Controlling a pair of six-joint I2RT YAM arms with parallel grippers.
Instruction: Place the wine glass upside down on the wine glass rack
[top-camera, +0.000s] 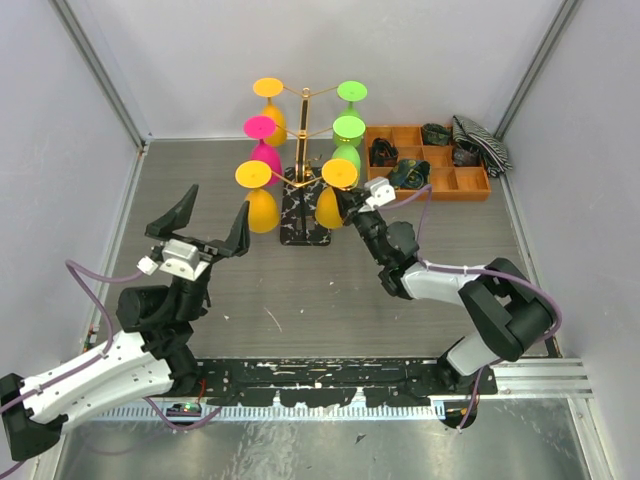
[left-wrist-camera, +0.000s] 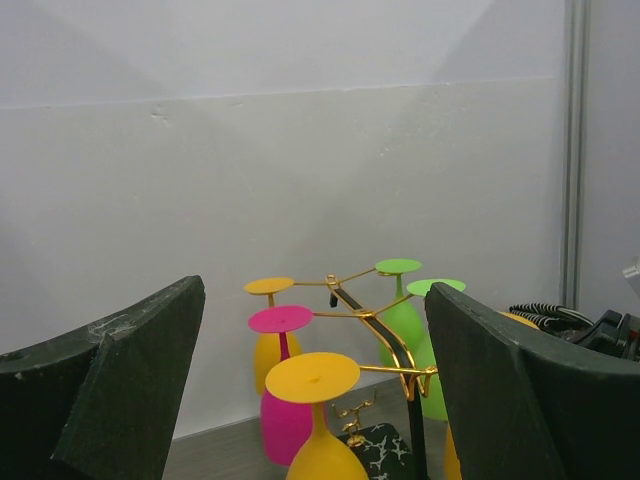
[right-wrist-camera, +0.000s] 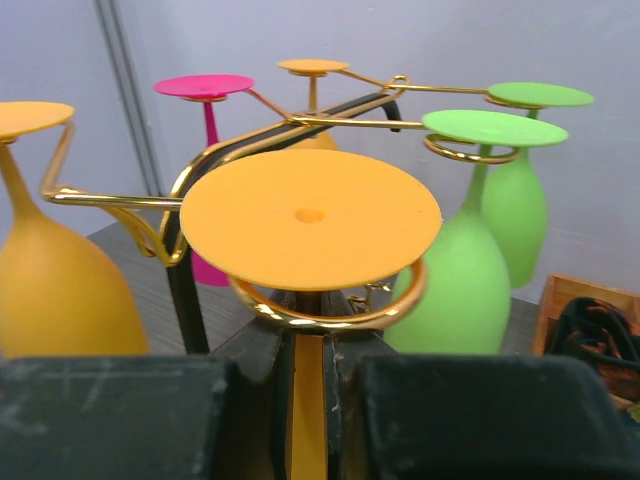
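The gold wine glass rack (top-camera: 300, 140) stands on its black speckled base at the back centre. An orange wine glass (top-camera: 338, 175) hangs upside down at the rack's front right. In the right wrist view its foot (right-wrist-camera: 310, 215) rests just above a curled gold ring arm (right-wrist-camera: 330, 318). My right gripper (top-camera: 352, 207) is shut on this glass's stem, seen between its jaws (right-wrist-camera: 310, 385). My left gripper (top-camera: 207, 222) is open and empty, raised left of the rack. Its view (left-wrist-camera: 310, 395) looks between the fingers at the rack (left-wrist-camera: 375, 325).
Several other glasses hang upside down on the rack: two orange (top-camera: 260, 195), one pink (top-camera: 262, 145), two green (top-camera: 348, 140). An orange compartment tray (top-camera: 470, 180) with dark items and a striped cloth (top-camera: 482, 142) sits at the back right. Enclosure walls stand close around.
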